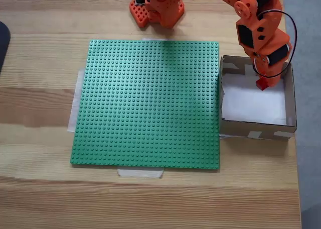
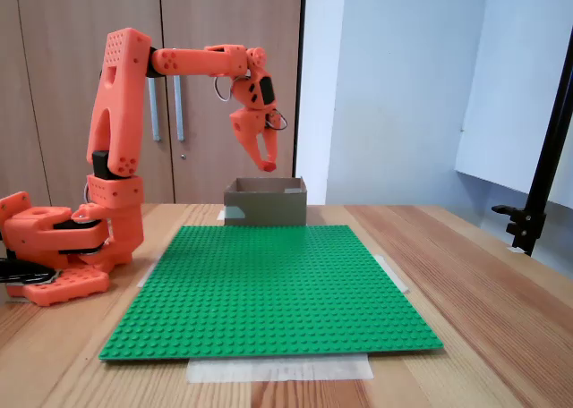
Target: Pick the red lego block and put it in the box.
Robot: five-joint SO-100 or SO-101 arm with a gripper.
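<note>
My gripper [image 1: 261,83] hangs above the box [image 1: 290,101], clamped on the red lego block [image 2: 268,166].
Pickup and carry look done; only the release below me remains.

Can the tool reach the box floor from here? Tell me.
Probably yes. The tool, shut on the brick, hangs above the open box, and nothing lies between them.

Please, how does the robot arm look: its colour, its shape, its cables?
The arm is bright orange plastic with blocky segments and black motor parts at the joints. A thin black cable loops beside the wrist. The gripper has two tapered orange fingers.
</note>
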